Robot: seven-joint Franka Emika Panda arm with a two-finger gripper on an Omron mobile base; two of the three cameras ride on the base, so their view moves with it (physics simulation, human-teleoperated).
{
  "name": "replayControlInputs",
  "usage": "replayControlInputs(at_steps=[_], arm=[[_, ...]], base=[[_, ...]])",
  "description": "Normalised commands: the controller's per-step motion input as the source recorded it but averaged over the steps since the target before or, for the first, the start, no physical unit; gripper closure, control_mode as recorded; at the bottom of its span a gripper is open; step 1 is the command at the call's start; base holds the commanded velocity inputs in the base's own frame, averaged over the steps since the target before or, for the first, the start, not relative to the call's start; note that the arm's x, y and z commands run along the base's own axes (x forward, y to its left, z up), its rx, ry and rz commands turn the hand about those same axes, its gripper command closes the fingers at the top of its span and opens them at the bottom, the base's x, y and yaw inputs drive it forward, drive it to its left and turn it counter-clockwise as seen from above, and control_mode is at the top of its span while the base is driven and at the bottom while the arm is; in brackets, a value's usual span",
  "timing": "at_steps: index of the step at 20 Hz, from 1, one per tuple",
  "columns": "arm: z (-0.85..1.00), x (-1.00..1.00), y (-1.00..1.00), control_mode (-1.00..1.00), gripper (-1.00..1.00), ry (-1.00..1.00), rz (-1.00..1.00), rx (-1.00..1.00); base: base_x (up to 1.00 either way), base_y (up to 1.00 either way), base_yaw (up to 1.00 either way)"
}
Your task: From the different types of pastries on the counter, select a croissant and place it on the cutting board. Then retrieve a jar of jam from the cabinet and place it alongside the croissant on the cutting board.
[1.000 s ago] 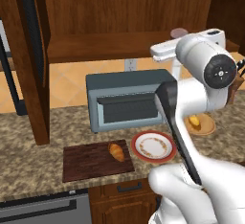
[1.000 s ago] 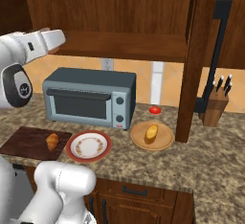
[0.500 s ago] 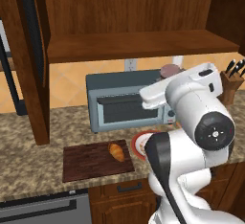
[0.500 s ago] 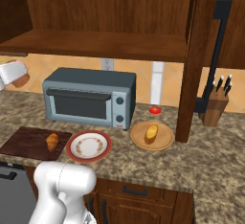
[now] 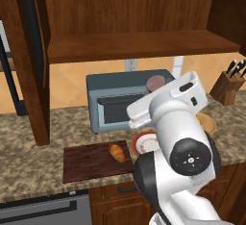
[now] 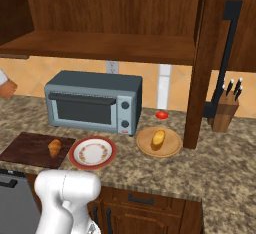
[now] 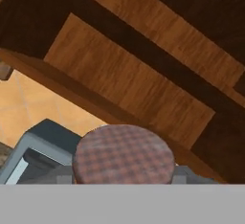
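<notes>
Croissant: the croissant [image 5: 116, 152] lay on the cutting board [image 5: 91, 162], toward its edge nearest the toaster oven [image 5: 126, 100], just in front of that oven.
Jar of jam: the jar of jam [image 7: 123, 154] sat between the fingers, its checked lid facing the hand camera, up in front of the toaster oven's top and under the cabinet [image 5: 139, 46] shelf.
Gripper: the gripper [image 7: 122, 176] was pinching the jar of jam from 2 sides.
Plate: the red-rimmed plate [image 6: 92, 152] sat in front of the toaster oven, just beside the cutting board.
Bun: the bun [image 6: 158, 137] rested on a wooden plate [image 6: 159, 143] beside the toaster oven's dial end.
Counter: the counter [image 6: 220, 159] carried all of it but the jar of jam.
</notes>
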Motion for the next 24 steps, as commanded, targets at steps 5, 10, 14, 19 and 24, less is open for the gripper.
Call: replayControlInputs(at_steps=[5, 10, 14, 19, 24], arm=[[-1.0, -0.02, 0.13, -1.0, 1.0, -0.15, 0.0, -0.14], [-1.0, 0.0, 0.03, -1.0, 1.0, -0.24, 0.0, -0.19], [-0.99, 0.01, 0.0, -1.0, 1.0, -0.19, -0.09, -0.12], [-0.9, 0.23, 0.0, -1.0, 1.0, -0.13, -0.21, -0.06], [-0.1, 0.11, 0.0, -1.0, 1.0, -0.27, 0.07, 0.13]], base=[[0.0, 0.0, 0.0], [0.0, 0.0, 0.0], [0.0, 0.0, 0.0], [0.0, 0.0, 0.0], [0.0, 0.0, 0.0]])
